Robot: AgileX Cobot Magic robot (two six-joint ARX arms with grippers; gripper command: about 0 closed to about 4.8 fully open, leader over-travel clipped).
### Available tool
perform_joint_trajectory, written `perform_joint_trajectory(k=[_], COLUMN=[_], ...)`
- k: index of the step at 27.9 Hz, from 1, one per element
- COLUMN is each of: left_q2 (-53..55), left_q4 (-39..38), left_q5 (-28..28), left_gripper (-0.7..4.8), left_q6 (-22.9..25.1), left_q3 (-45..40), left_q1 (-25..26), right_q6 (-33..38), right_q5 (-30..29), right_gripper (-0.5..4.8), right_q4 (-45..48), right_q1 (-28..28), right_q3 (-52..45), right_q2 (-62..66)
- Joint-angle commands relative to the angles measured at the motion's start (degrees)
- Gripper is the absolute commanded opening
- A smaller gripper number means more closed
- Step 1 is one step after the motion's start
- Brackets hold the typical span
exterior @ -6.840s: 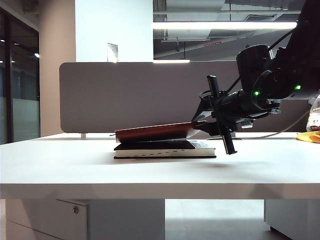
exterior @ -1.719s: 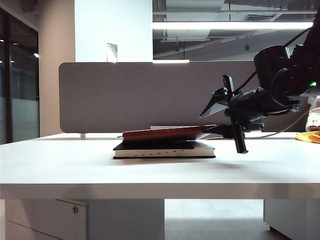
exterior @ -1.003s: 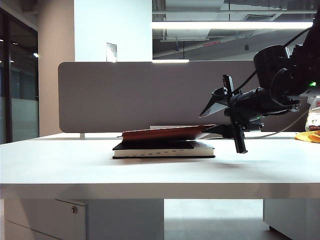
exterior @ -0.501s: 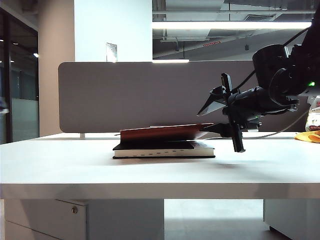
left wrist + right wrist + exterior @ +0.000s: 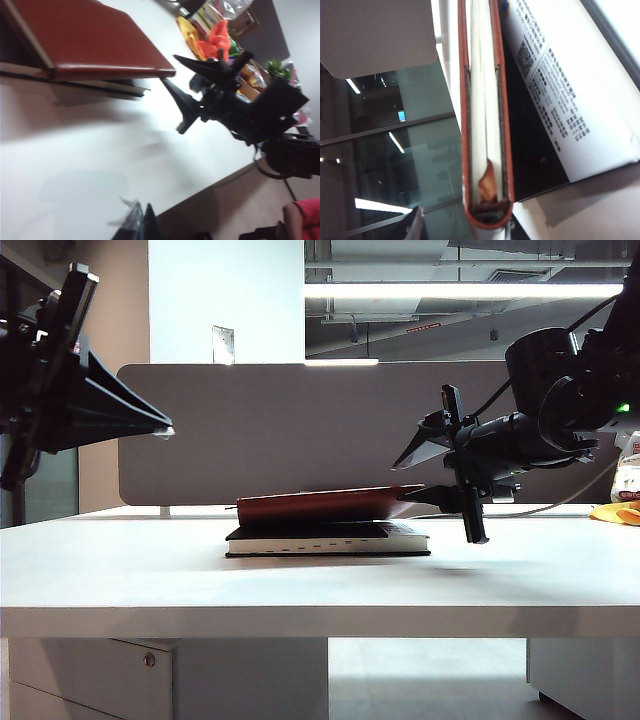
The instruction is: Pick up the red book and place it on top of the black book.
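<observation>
The red book (image 5: pixel 315 505) lies on top of the black book (image 5: pixel 330 537) in the middle of the white table (image 5: pixel 200 580); its right end is lifted a little. My right gripper (image 5: pixel 402 483) is open around that end. The lower finger reaches under the cover and the upper finger stands well above it. In the right wrist view the red book's (image 5: pixel 482 125) end sits between the jaws, one finger (image 5: pixel 416 220) clearly apart, and the black book's (image 5: pixel 555 100) printed cover lies beside it. My left gripper (image 5: pixel 165 430) hangs shut high at the left, far from the books; its tips (image 5: pixel 142 225) hold nothing.
A grey partition (image 5: pixel 300 430) runs behind the table. Yellow and orange packets (image 5: pixel 620 512) lie at the far right, seen as a colourful heap (image 5: pixel 215 40) in the left wrist view. A person in red (image 5: pixel 300 220) is at the table's edge.
The left arm has swung into the exterior view from the left, high above the table. The right gripper and both books have stayed about where they were.
</observation>
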Motion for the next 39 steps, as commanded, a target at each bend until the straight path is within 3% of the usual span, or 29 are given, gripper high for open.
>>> perform_joint_trajectory(k=[1, 14, 25, 39], left_q2=[1.1, 8.9, 20.5, 31.5], left_q4=[0.3, 0.1, -1.5, -7.4], left_q5=[1.5, 3.5, 9.8, 10.0], left_gripper=[-0.05, -0.05, -0.05, -0.05], left_q6=[-0.4, -1.5, -5.5, -7.0], left_q3=[1.4, 5.3, 19.0, 30.1], left_q1=[-0.1, -0.2, -0.5, -1.6], right_q6=[0.0, 0.0, 0.0, 0.0], right_q5=[-0.7, -1.0, -0.9, -0.9], right_gripper=[2.08, 2.08, 2.08, 2.08], right_q4=[2.3, 2.3, 2.3, 2.3], right_q1=[0.1, 0.1, 0.1, 0.2], right_q3=[0.5, 0.5, 0.5, 0.5], right_q2=[-0.6, -0.6, -0.6, -0.6])
